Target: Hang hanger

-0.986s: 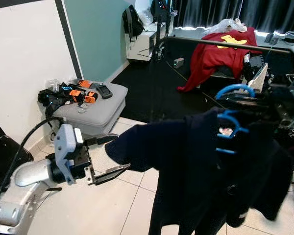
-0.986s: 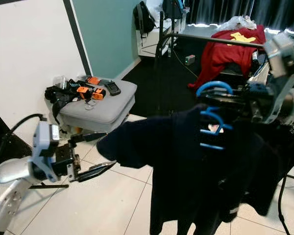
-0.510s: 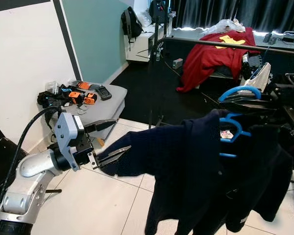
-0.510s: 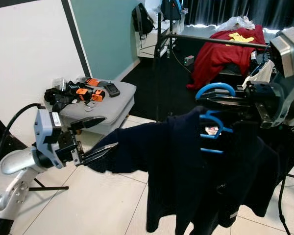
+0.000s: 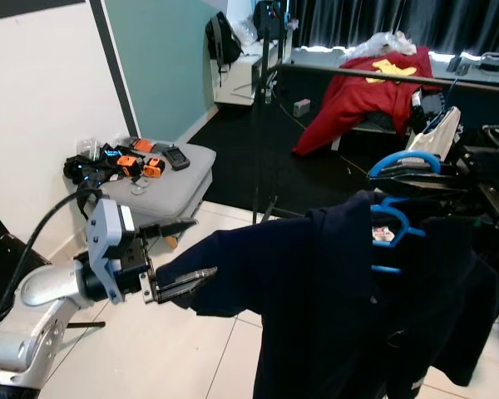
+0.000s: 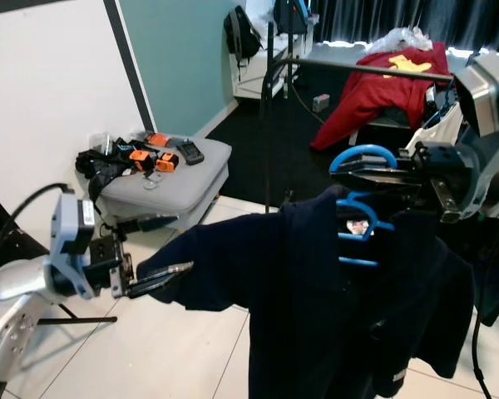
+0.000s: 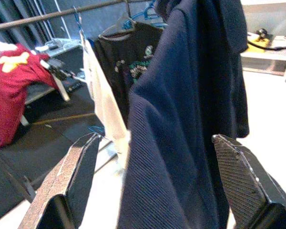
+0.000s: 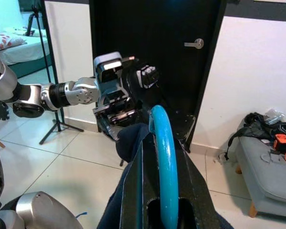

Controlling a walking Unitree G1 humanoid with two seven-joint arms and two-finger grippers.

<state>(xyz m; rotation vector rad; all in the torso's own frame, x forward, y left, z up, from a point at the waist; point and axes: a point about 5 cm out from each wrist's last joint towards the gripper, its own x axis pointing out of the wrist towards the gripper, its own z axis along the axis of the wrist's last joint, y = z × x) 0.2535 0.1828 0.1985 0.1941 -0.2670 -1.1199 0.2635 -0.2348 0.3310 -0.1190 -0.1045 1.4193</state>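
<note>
Now, compare this with half a second ago: your left gripper [image 5: 183,253] has sunk lower and drawn back a little from the dark navy shirt [image 5: 349,316], and its lower finger now lies across the front of the sleeve end rather than poking into it. The whole view has stayed the same, so the camera has not moved.

Your left gripper's fingers [image 7: 74,181] stand wide apart with the sleeve of the navy shirt hanging between them (the left wrist view shows cloth in the gap, but neither finger clearly pressing on it). It grips nothing firmly that you can see.

Your right gripper [image 6: 374,176] is closed on the hook of the blue hanger [image 5: 392,223], its two black fingers [image 8: 133,186] clamped on either side of the blue curve [image 8: 164,167]. The hanger carries the navy shirt, which hangs from it in front of you, its sleeve stretched out toward the left gripper.

Behind the shirt runs a dark clothes rail [image 5: 382,75], higher and farther back than the hanger hook; the hook is not on it. Beyond the rail a red garment [image 5: 358,96] is draped over a low stand. Left of the shirt, near the white wall, a grey stool [image 5: 162,179] holds black and orange gear [image 5: 121,160].
</note>
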